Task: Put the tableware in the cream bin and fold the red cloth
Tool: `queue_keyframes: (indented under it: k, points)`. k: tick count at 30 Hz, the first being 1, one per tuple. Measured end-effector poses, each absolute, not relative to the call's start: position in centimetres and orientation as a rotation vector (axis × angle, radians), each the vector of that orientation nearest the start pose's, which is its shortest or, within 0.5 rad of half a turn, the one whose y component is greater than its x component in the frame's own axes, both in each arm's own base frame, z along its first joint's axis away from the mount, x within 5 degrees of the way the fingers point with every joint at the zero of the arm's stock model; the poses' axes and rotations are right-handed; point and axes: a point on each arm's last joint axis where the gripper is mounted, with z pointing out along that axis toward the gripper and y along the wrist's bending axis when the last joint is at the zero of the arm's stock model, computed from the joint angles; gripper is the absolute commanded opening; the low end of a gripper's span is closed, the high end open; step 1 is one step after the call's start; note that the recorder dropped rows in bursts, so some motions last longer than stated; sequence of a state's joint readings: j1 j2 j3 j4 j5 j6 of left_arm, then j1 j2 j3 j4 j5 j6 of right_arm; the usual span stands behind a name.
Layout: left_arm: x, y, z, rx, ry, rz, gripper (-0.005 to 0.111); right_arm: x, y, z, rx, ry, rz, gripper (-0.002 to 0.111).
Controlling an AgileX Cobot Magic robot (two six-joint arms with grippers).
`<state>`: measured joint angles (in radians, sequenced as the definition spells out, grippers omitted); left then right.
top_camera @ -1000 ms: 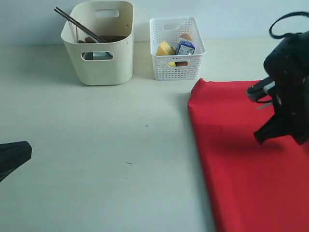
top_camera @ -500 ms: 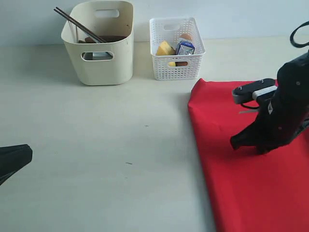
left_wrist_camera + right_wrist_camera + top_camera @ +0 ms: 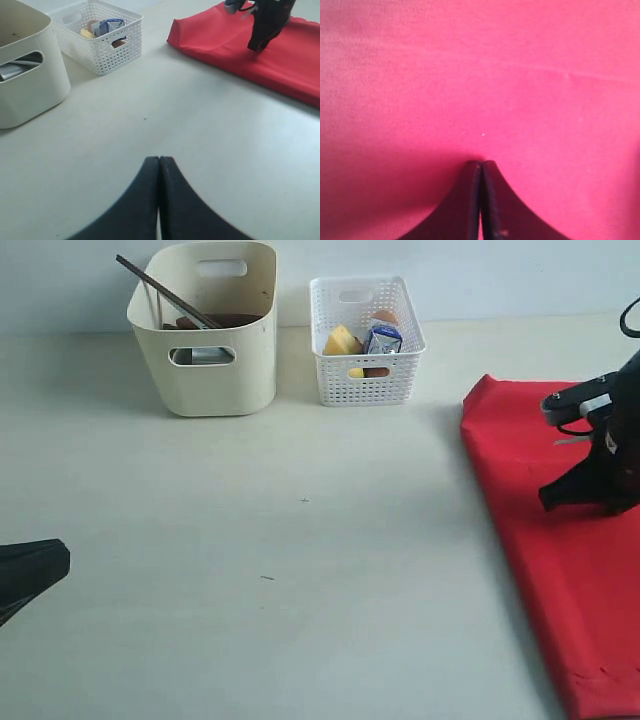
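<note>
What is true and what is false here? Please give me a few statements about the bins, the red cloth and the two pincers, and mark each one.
1. Chopsticks stick out of the cream bin. True.
2. The red cloth touches the white basket. False: bare table lies between them.
3. The right pincer is shut, over the red cloth. True.
4. The left pincer grips a spoon. False: it is shut on nothing.
5. The white basket is empty. False: it holds a blue-white packet and a yellow item.
</note>
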<state>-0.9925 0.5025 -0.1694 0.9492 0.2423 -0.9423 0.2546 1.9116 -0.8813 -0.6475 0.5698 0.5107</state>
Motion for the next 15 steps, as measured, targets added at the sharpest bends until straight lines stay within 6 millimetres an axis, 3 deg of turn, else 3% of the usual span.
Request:
queue_keyframes:
  k: [6, 15]
  points:
    - [7.0, -7.6, 22.0, 0.823, 1.798, -0.474, 0.0, 34.5, 5.5, 9.7, -0.472, 2.849, -0.482, 0.0]
    - [7.0, -7.6, 22.0, 0.823, 1.798, -0.474, 0.0, 43.7, 8.3, 8.6, -0.67, 2.709, -0.398, 0.0]
